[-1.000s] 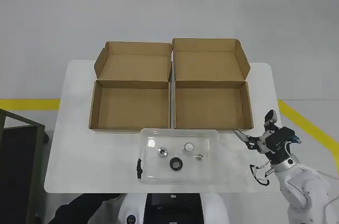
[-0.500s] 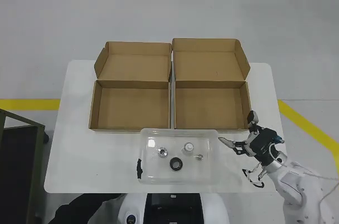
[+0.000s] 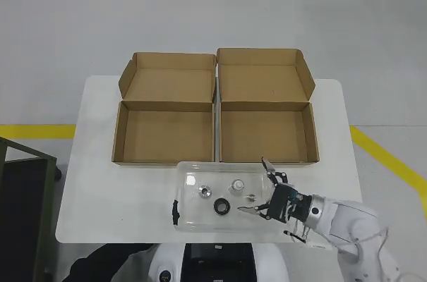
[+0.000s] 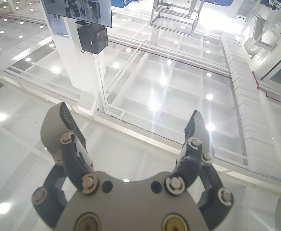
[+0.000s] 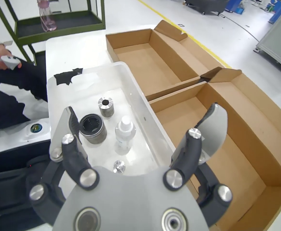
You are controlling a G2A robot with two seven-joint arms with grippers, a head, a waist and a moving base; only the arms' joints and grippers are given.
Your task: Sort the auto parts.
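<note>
Motion belongs to the right gripper (image 3: pixel 259 189): jaws spread and empty, it has swung in from the table (image 3: pixel 128 204) edge to hover over the tray (image 3: pixel 192 220), where the parts (image 3: pixel 221 207) lie unsorted, ready for a first pick. The left gripper (image 4: pixel 128 110) likewise gapes, empty.

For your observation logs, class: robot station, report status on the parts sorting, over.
Right gripper open over end of tray; left gripper open, facing ceiling. Four parts in tray, none boxed. Nothing blocking.

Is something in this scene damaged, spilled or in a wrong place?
A ragged piece of black tape sticks on the clear bin's corner rim, perhaps a repair. A small white bottle stands among the metal parts.
</note>
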